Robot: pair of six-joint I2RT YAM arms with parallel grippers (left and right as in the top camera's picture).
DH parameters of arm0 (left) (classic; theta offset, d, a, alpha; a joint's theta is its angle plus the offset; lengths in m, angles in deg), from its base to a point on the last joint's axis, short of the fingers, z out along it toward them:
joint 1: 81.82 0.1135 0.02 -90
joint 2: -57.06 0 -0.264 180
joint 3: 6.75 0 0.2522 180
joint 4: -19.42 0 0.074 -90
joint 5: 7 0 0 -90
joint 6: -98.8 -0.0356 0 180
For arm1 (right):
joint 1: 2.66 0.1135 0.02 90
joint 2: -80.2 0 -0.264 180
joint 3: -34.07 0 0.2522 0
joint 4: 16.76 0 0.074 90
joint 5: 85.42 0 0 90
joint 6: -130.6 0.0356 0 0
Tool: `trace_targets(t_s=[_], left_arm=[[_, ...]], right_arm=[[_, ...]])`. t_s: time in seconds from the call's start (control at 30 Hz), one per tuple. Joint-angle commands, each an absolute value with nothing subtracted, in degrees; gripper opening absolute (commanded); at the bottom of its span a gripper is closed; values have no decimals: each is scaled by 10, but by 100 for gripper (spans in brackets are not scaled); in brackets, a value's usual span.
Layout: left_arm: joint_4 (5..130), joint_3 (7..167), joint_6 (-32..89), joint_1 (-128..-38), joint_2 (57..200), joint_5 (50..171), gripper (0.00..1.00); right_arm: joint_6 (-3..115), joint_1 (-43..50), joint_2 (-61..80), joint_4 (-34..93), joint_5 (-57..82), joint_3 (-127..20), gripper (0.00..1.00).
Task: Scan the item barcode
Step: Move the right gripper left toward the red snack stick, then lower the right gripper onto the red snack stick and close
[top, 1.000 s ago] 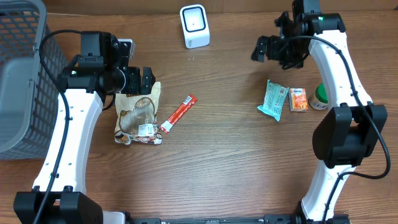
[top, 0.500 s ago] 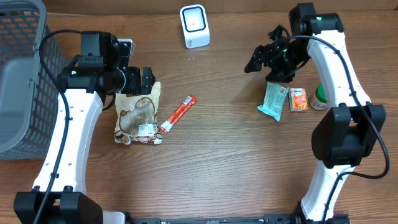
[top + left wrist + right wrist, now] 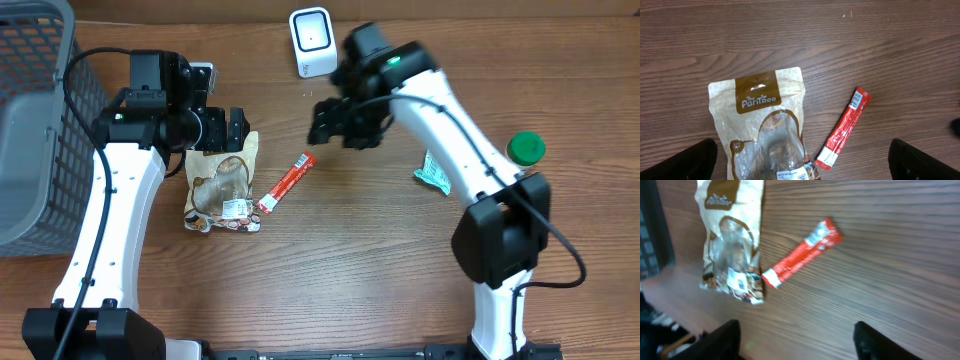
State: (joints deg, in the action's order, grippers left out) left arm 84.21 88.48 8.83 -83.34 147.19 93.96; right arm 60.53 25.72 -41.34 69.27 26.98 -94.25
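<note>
From above, the left gripper (image 3: 236, 128) hangs over the top end of a brown snack pouch (image 3: 222, 185), which lies toward the left edge of the tabletop (image 3: 350, 280). The red stick packet (image 3: 286, 182) lies slantwise just beside the pouch, on its right, with nothing holding it. The right gripper (image 3: 335, 124) hovers near the stick's upper end, on the near side of the white scanner (image 3: 313, 42) standing at the far edge. A grey basket (image 3: 30, 120) sits at the left edge. A teal packet (image 3: 436, 170) and a green cap (image 3: 525, 148) lie toward the right edge.

The left wrist camera shows its fingers (image 3: 682, 160) spread wide at the lower corners, with the pouch and stick flat on the wood between them.

The right wrist camera, somewhat blurred, shows its fingers (image 3: 722, 340) apart and empty, the stick lying beyond them.
</note>
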Motion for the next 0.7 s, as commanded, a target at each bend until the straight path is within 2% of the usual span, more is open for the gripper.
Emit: trace_targets(t_s=[0.0,0.07,0.13,0.17,0.4,0.67], left_arm=[[839,889,94,-834,1477,944,100],[839,889,94,-833,1477,944,100],[839,889,94,-833,1477,944,100],[839,889,94,-833,1477,944,100],[839,889,94,-833,1477,944,100],[839,889,94,-833,1477,944,100]], right_arm=[[693,295,-413,665,207,-931,58],[717,314,-413,640,186,-918,40],[743,327,-413,618,170,-904,13],[758,330,-413,605,166,-893,5],[844,335,-413,485,167,-796,4],[848,355,-413,248,191,-665,4]])
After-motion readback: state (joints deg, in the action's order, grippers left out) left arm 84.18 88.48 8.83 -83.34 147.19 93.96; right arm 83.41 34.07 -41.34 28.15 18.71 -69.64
